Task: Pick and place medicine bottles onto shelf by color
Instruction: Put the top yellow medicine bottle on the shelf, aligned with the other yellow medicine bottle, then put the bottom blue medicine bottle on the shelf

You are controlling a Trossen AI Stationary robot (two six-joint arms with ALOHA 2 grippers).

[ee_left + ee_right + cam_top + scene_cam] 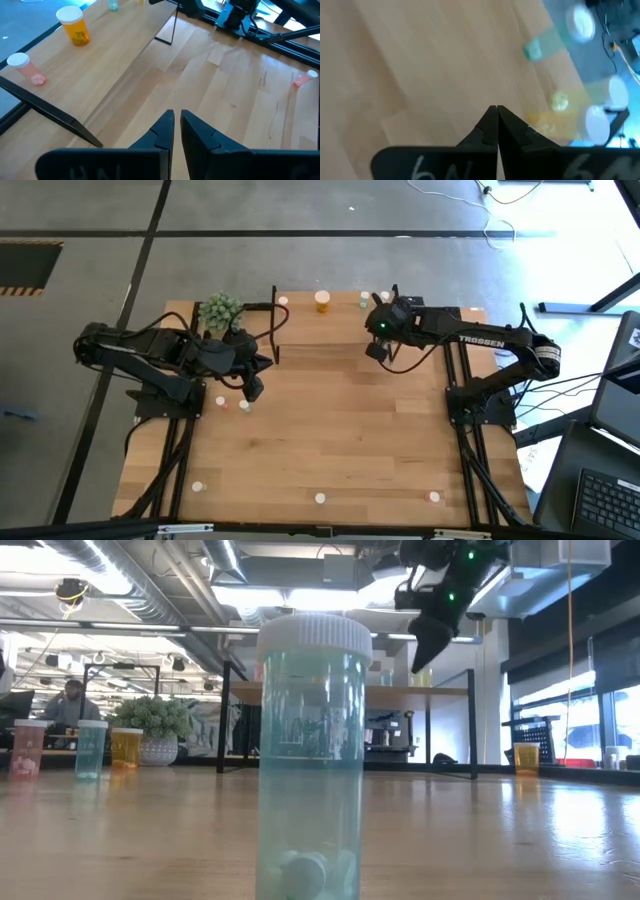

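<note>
The shelf (335,320) stands along the table's far edge, with an orange bottle (322,301), a pink bottle (27,67) and a small teal one and small yellow ones (364,300) on its board. More bottles stand about the table: two (243,406) below my left gripper, several along the near edge, one a teal bottle (313,760) right at the low camera. My left gripper (252,388) hovers shut over the table's left part, holding nothing. My right gripper (378,350) is shut and empty, raised near the shelf's right end; blurred teal (555,35) and yellow bottles (570,117) show beyond its fingers.
A spiky green potted plant (221,310) stands at the far left corner beside the shelf. Bare wood lies in the table's middle (340,420). A pink bottle (304,79) stands upright on the table. A seated person (70,700) shows far off in the room.
</note>
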